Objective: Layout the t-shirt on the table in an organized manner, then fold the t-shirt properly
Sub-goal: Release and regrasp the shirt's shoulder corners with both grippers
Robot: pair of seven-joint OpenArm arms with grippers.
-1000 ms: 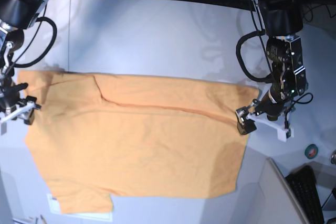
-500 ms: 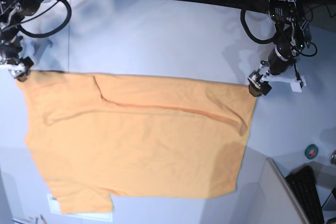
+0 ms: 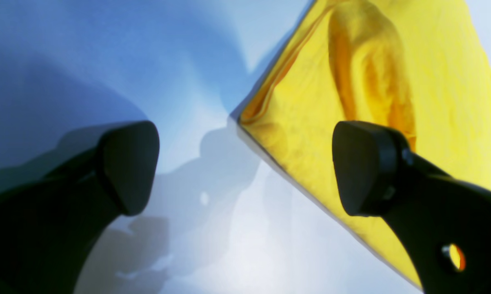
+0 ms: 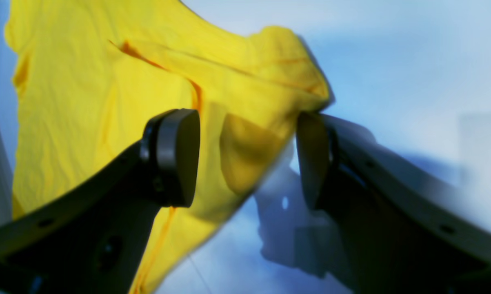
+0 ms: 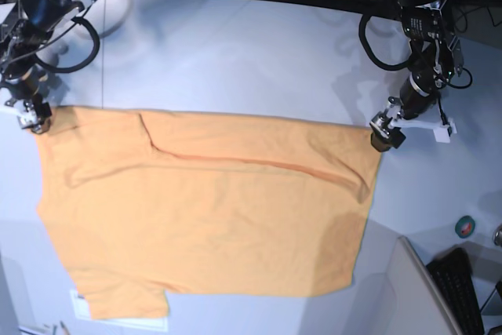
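The left gripper is standing wide open with nothing between its pads; in its wrist view the far right corner of the shirt is lying on the table just ahead of the jaws, free of them. In the base view this gripper is hanging right at that corner, at the shirt's right edge. The right gripper is also gaping open and gripping nothing, though the far left corner of the shirt is reaching into the gap between its pads and is bunching up slightly there. From the base view it is sitting at the shirt's far left corner.

The shirt is lying spread across the middle of the table, mostly flat, with a long diagonal crease running from upper left toward the right edge and a sleeve poking out at the near left.

By the look of it, the laying-out step is nearly finishing: both far corners are sitting released and the cloth is wide and square enough. The next move is probably calling for smoothing that crease or for re-gripping two corners or an edge to begin the first fold, closing cleanly on a single layer of fabric without dragging the rest out of line.
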